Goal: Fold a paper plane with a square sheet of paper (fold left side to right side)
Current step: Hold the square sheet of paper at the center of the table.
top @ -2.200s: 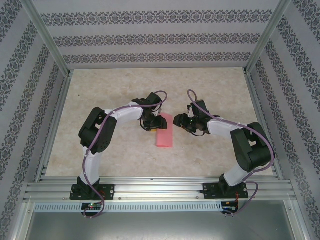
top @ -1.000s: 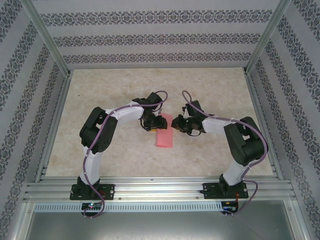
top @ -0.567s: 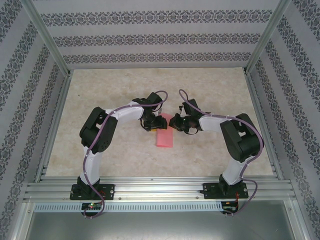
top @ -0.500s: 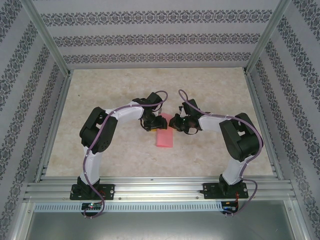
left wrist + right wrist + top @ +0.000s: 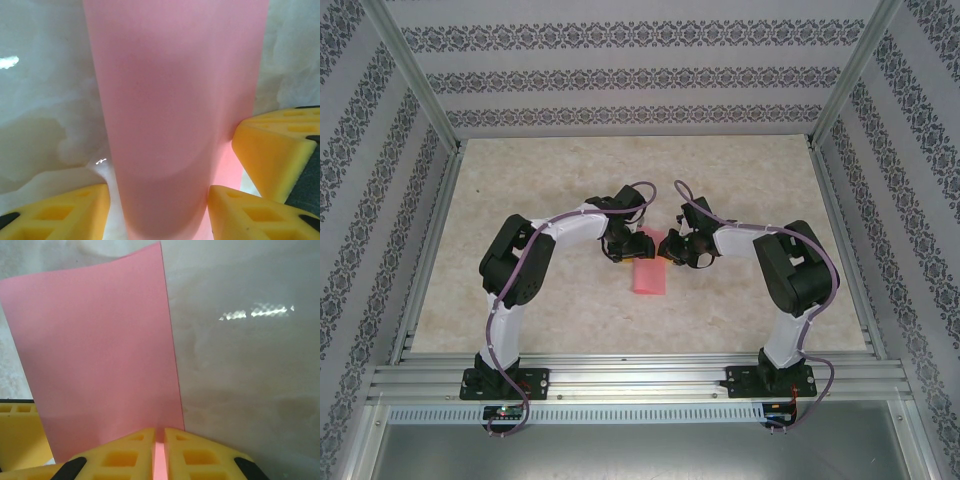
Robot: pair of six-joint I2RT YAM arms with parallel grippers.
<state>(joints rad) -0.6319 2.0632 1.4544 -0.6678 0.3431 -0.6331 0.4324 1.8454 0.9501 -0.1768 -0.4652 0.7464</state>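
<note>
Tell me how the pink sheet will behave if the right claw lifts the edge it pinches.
Likely floppy: the pink sheet seems to bow in a soft, uncreased curve in the left wrist view. Probably very light, as it looks paper-thin where the right claw pinches its edge. It may slide on the table, which shows glossy reflections.

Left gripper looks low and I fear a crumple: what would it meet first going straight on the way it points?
The pink paper: it runs straight ahead between the left gripper's open fingers, right in its line. Depth is unclear, so the fingertips may already be touching it.
</note>
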